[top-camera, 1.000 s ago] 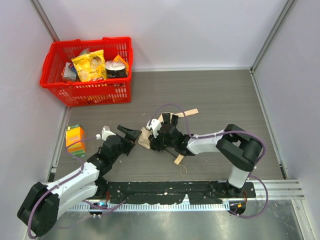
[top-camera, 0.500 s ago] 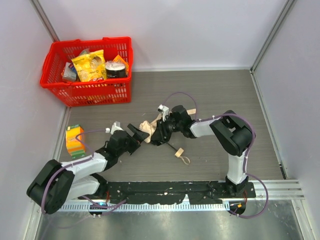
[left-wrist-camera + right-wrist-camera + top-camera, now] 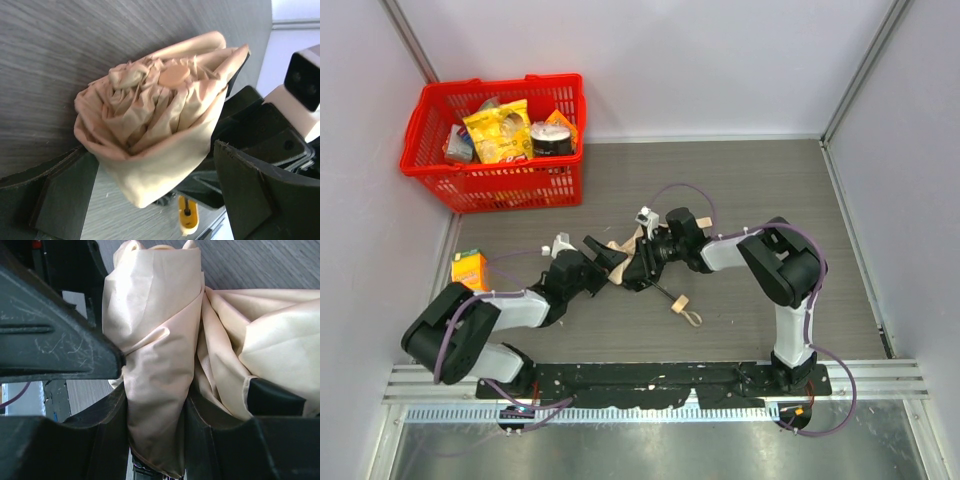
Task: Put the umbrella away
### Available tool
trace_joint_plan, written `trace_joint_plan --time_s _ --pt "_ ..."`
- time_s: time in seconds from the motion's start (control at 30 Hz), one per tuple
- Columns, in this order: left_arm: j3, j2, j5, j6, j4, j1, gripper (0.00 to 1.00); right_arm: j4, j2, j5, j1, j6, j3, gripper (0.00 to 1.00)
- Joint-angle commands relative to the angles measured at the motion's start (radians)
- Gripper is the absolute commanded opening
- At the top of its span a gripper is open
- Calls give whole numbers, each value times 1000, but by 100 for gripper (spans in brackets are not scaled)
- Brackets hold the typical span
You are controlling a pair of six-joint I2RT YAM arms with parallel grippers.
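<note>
Where the right gripper (image 3: 170, 410) bites: on the bundled pale beige canopy of the umbrella (image 3: 155, 355). Its two dark fingers stand part closed, with the cloth pinched between them.
Left gripper (image 3: 150, 200): spread wide, one finger to each side of the canopy's crumpled end. The cloth sits in the gap, and whether either finger touches it cannot be told.
Canopy end: bunched folds around a small round tan cap (image 3: 173, 76), facing the left wrist camera.
Two grippers together: nose to nose near the middle of the table (image 3: 750, 190). The left one reaches in from the left and the right one from the right, with the beige cloth between them.
Umbrella's place: folded, near the middle of the grey wood-grain table, its canopy end pointing toward the left gripper.
Shaft (image 3: 663, 291): thin and black, running out from under the right gripper toward the near edge.
Handle (image 3: 679, 303): small and cream, lying on the table at the shaft's end, with the loop cord (image 3: 692, 320) curled just beside it.
Basket (image 3: 495, 180): red, in the far left corner, well apart from the umbrella. It holds snack packets (image 3: 500, 130).
Carton (image 3: 470, 270): orange and green, at the table's left edge, near the left arm.
</note>
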Motion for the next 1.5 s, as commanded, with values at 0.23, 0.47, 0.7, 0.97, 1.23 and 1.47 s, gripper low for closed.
trace_joint_plan --time_s 0.23,0.47,0.7,0.97,1.23,1.47 --pt "-27 269 27 -132 319 9 100 -118 46 -155 18 23 -8 1" --pt "-38 326 31 -124 402 8 87 -85 32 -207 23 36 32 1" --pt "-38 217 -25 -103 118 -6 95 -15 -64 -172 23 77 22 1" --pt "7 249 -12 -127 46 -7 97 -176 -138 -127 56 -24 60 1" --pt "34 266 11 -66 201 -7 87 -121 -97 -172 66 7 20 1" --pt "4 240 -11 -72 273 -6 32 -111 -17 -204 66 31 35 1"
